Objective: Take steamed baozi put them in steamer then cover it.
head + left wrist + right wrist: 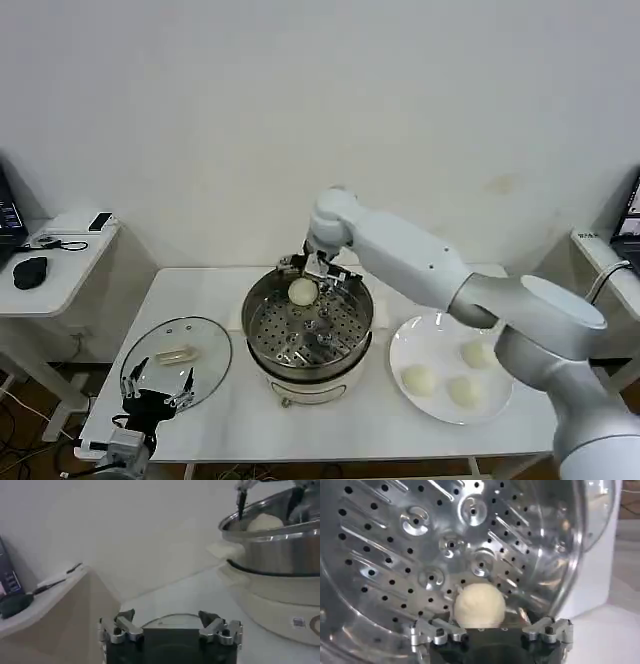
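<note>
The right hand (312, 275) is open around a baozi (302, 291) at the steamer's (308, 322) 12 o'clock rim (tray below); left hand (158, 395) sits released.

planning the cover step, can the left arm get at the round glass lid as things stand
Probably yes. The left tool hovers open at the near edge of the round glass lid, which lies flat on the white table with nothing on top. The right tool is away over the shiny steel steamer.
</note>
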Tool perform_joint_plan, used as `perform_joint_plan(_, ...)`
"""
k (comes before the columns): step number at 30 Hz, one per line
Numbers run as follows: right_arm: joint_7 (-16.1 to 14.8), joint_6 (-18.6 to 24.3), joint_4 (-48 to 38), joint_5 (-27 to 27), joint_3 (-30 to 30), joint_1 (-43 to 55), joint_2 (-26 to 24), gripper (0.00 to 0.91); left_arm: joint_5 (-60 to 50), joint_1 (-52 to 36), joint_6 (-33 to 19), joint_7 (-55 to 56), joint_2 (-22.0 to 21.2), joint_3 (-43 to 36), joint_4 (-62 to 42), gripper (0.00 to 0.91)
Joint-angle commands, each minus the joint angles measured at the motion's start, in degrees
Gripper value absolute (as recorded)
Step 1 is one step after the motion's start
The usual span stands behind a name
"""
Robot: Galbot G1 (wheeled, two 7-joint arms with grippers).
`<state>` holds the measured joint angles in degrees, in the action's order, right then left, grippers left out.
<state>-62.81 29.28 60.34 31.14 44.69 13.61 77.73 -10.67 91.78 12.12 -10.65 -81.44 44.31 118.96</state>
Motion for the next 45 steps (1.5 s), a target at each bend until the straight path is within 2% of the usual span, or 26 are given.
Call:
perform_joint_plan(1, 0.8, -7.5, 9.5, -13.4, -0.6, 4.7, -8.2, 0.907, 0.0, 0.0, 0.1, -0.1, 0.0, -0.1, 0.2, 0.907)
perform_joint_plan(2, 1.4, -8.6, 10.3, -14.6, -0.5, 5.3, -9.4, 0.907, 0.0, 0.1, 0.1, -0.1, 0.1, -0.2, 0.2, 0.907)
perform_joint_plan(3, 4.6, -12.1, 11.7, -17.5, 0.4, 6.4, -12.0, 0.907, 0.0, 0.1, 0.0, -0.1, 0.1, -0.3, 0.2, 0.907)
perform_joint_plan(5, 7.0, -17.8, 13.0, -20.9, 1.3, 7.4, -14.6, 0.907, 0.1, 0.1, 0.0, -0.2, 0.2, -0.4, 0.3, 0.907)
perform_joint_plan(6, 7.9, -22.7, 14.4, -23.5, 1.8, 7.9, -16.4, 0.907, 0.1, 0.0, 0.0, -0.2, 0.3, -0.4, 0.4, 0.907)
perform_joint_plan(7, 8.1, -24.5, 14.9, -24.5, 1.8, 8.0, -17.4, 0.907, 0.2, 0.0, 0.0, -0.2, 0.3, -0.5, 0.5, 0.907)
perform_joint_plan(11, 5.4, -34.4, 16.7, -31.5, 0.7, 8.0, -22.6, 0.907, 0.5, 0.0, 0.0, -0.3, 0.6, -0.8, 0.9, 0.907)
perform_joint_plan(17, 1.9, -43.5, 16.2, -39.2, 0.4, 8.1, -28.2, 0.907, 1.1, 0.2, 0.0, -0.3, 0.9, -1.0, 1.2, 0.907)
perform_joint_plan(19, 1.0, -48.1, 16.3, -40.1, 0.3, 7.9, -29.9, 0.907, 1.2, 0.3, 0.0, -0.3, 1.0, -1.0, 1.3, 0.907)
perform_joint_plan(22, 0.7, -51.6, 16.3, -42.1, 1.5, 7.2, -32.5, 0.907, 1.2, 0.2, -0.1, -0.2, 1.1, -1.3, 1.3, 0.907)
perform_joint_plan(25, 0.5, -54.6, 17.4, -43.8, 4.2, 6.3, -34.7, 0.907, 1.2, 0.1, -0.1, -0.3, 1.1, -1.7, 1.4, 0.907)
perform_joint_plan(29, -0.7, -56.2, 18.3, -43.5, 4.4, 4.0, -36.4, 0.907, 1.2, 0.0, -0.1, -0.3, 1.1, -1.9, 1.6, 0.907)
perform_joint_plan(31, -2.7, -57.3, 18.3, -44.1, 4.9, 3.0, -37.2, 0.907, 1.2, -0.5, 0.0, -0.4, 0.9, -1.9, 1.8, 0.907)
perform_joint_plan(39, -6.1, -58.9, 18.3, -41.3, 6.3, -0.8, -36.3, 0.907, 1.0, -0.9, 0.0, -0.6, 0.5, -2.4, 1.8, 0.907)
perform_joint_plan(45, -7.0, -59.0, 17.5, -39.7, 6.9, -2.9, -34.4, 0.907, 1.0, -1.2, 0.0, -0.5, 0.4, -2.3, 1.1, 0.907)
